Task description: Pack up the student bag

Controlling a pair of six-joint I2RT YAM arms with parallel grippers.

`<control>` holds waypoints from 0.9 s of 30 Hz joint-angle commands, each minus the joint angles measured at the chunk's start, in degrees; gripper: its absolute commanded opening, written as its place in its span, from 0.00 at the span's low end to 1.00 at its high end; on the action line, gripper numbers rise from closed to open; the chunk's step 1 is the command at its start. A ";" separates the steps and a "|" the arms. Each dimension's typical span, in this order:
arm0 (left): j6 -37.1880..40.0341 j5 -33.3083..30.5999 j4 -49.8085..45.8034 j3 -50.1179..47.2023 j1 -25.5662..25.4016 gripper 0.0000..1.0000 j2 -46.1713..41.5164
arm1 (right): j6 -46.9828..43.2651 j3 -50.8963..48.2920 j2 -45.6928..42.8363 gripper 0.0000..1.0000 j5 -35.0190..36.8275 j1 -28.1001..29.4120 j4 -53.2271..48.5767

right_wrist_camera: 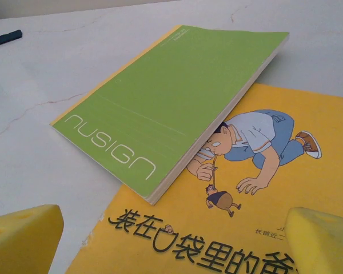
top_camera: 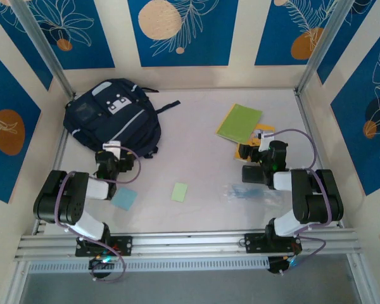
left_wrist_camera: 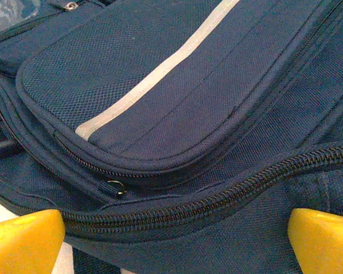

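The student bag [top_camera: 114,117] lies flat at the back left, navy with grey patches and a grey stripe [left_wrist_camera: 160,71]. Its zippers [left_wrist_camera: 217,197] run shut across the left wrist view, with a small pull [left_wrist_camera: 117,188] beside them. My left gripper [top_camera: 112,150] hovers at the bag's near edge, open, its yellow fingertips [left_wrist_camera: 23,240] wide apart over the fabric [left_wrist_camera: 174,245]. At the right, a green notebook [top_camera: 239,122] [right_wrist_camera: 177,97] lies partly on a yellow picture book [top_camera: 261,135] [right_wrist_camera: 263,228]. My right gripper [top_camera: 247,153] [right_wrist_camera: 171,245] stands open just above the yellow book's near edge, holding nothing.
A light blue pad [top_camera: 123,198] and a small green pad [top_camera: 180,191] lie on the white table near the front. A clear plastic pouch [top_camera: 240,190] sits by the right arm. One bag strap [top_camera: 168,106] trails toward the middle. Metal rails edge the table.
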 commanded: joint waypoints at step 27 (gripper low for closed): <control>0.48 -2.20 3.04 3.13 -0.17 1.00 -2.18 | 0.95 2.47 -0.58 0.99 0.48 0.65 0.11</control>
